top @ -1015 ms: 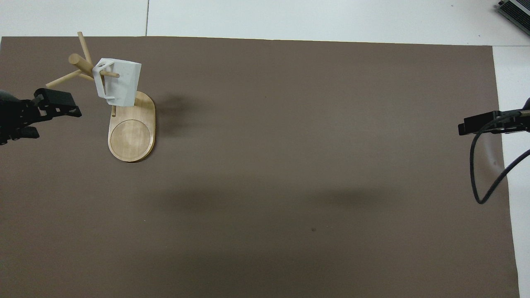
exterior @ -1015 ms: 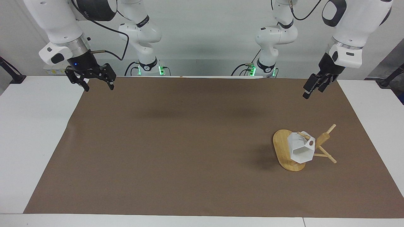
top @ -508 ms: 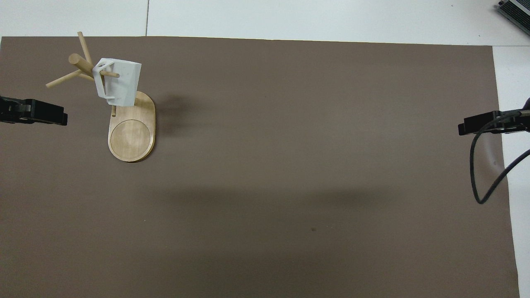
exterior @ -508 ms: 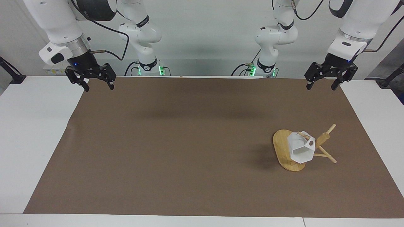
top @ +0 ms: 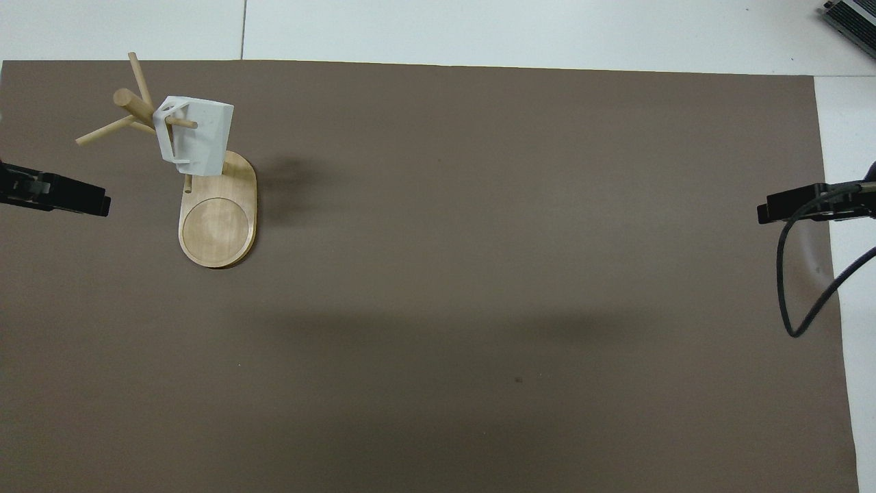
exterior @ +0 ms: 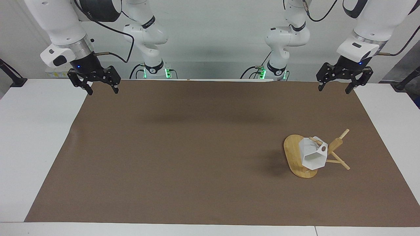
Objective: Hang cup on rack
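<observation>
Already the cup (exterior: 313, 156) hangs by its handle on a peg of the rack (exterior: 297, 157), which stands on the brown mat (exterior: 197, 157) toward the left arm's end of the table (exterior: 32, 137). Up in the air, the left gripper (exterior: 335, 88) waits over the mat's side edge at that same end, its fingers spread apart and holding nothing. Likewise the right gripper (exterior: 101, 90) hovers over the mat's side edge at the right arm's end, fingers apart and empty.
</observation>
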